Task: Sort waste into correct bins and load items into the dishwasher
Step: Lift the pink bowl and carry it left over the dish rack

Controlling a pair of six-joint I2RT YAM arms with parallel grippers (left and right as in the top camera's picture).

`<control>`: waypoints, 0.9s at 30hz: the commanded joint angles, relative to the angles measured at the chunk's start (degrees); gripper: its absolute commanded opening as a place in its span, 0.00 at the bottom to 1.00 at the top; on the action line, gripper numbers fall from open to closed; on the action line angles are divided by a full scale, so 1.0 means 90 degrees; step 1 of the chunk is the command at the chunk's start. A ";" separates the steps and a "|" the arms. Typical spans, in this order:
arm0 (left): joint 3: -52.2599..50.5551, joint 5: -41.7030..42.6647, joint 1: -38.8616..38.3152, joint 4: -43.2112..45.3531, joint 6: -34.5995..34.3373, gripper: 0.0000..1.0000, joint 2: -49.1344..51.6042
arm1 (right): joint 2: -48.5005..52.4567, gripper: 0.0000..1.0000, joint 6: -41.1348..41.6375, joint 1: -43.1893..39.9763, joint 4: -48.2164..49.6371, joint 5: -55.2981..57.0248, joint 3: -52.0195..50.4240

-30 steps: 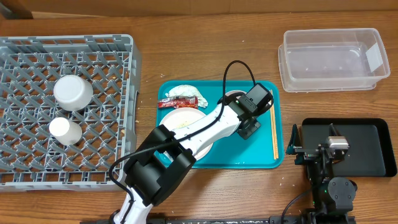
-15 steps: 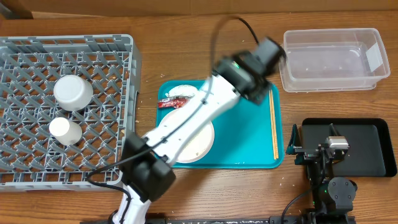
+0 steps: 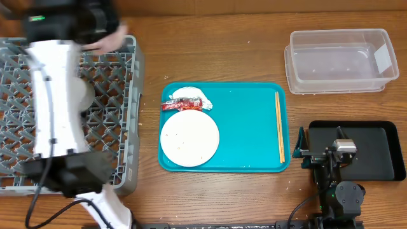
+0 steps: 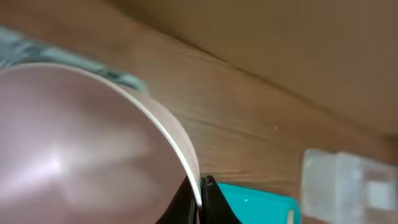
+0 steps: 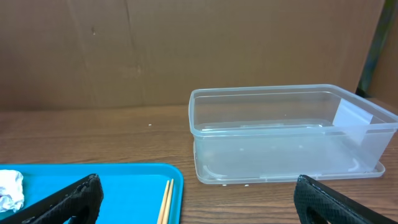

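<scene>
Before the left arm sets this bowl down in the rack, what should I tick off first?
1. Left tool shut on the rim of the small bowl: ok.
2. Left arm above the dish rack: ok.
3. Arm steady: not ok, its end is motion-blurred in the overhead view.
4. Free slot under the bowl: cannot tell, the arm hides it.
5. Right tool open, parked away from the rack: ok.

One dish rack (image 3: 114, 83) at left, one teal tray (image 3: 248, 127), one plate (image 3: 189, 138), one napkin (image 3: 191, 94), one red wrapper (image 3: 181, 105), two chopsticks (image 3: 279, 127), one clear tub (image 3: 337, 60), one black tray (image 3: 375, 159), one pinkish bowl (image 4: 74, 155)
</scene>
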 commanded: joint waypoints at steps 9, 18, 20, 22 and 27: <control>0.0121 0.2941 0.3296 -0.0308 -0.0010 0.04 0.0823 | -0.0056 1.00 -0.0027 0.0044 0.0049 0.0046 -0.0066; 0.0121 0.6591 0.4486 -0.0049 0.1661 0.04 0.1875 | -0.0056 1.00 -0.0027 0.0044 0.0049 0.0046 -0.0066; 0.0121 0.7138 0.4622 -0.0051 0.2008 0.04 0.2110 | -0.0056 1.00 -0.0027 0.0044 0.0049 0.0046 -0.0066; 0.0121 0.7630 0.4741 -0.0046 0.2176 0.04 0.2375 | -0.0056 1.00 -0.0027 0.0044 0.0049 0.0046 -0.0066; 0.0121 0.7681 0.4959 -0.0284 0.2125 0.04 0.2895 | -0.0056 1.00 -0.0027 0.0044 0.0049 0.0046 -0.0066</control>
